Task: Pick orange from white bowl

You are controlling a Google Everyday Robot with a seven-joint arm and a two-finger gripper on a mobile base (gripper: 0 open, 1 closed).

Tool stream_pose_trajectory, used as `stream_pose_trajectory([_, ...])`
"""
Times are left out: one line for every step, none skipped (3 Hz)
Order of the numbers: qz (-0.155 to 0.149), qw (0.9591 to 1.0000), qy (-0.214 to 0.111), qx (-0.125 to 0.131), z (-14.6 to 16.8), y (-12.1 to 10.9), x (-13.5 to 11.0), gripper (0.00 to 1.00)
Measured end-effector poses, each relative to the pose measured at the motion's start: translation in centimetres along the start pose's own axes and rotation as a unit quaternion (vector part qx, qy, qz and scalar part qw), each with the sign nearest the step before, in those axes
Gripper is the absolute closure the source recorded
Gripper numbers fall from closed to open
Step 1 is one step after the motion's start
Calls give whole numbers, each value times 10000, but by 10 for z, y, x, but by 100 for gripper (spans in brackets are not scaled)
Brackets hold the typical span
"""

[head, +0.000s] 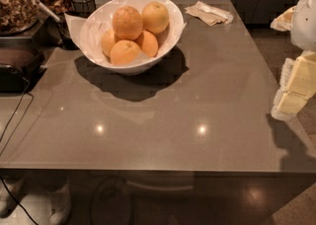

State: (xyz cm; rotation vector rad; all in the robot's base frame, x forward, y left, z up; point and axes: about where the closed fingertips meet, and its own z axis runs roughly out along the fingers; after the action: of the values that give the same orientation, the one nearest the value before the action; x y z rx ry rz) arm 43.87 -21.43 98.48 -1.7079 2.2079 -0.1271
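High view over table (207, 95), hand (292, 95) far right

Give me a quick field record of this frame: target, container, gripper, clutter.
target: orange, largest, on top of the pile
neighbours: paler orange beside it, three smaller oranges below
container: white bowl, paper-lined, back of table, just left of centre
gripper: gripper at the right frame edge, well apart from the bowl
clutter: napkins right of the bowl
status: orange not yet picked
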Motion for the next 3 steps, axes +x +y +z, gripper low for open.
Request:
stream_pose_trajectory([1,10000,0,0,0,0,0,0])
stream_pose_trajectory([281,9996,-84,1,-3,-7,-10,0])
stream_pose_trajectory([643,9976,-159,-215,-1,-28,-41,0])
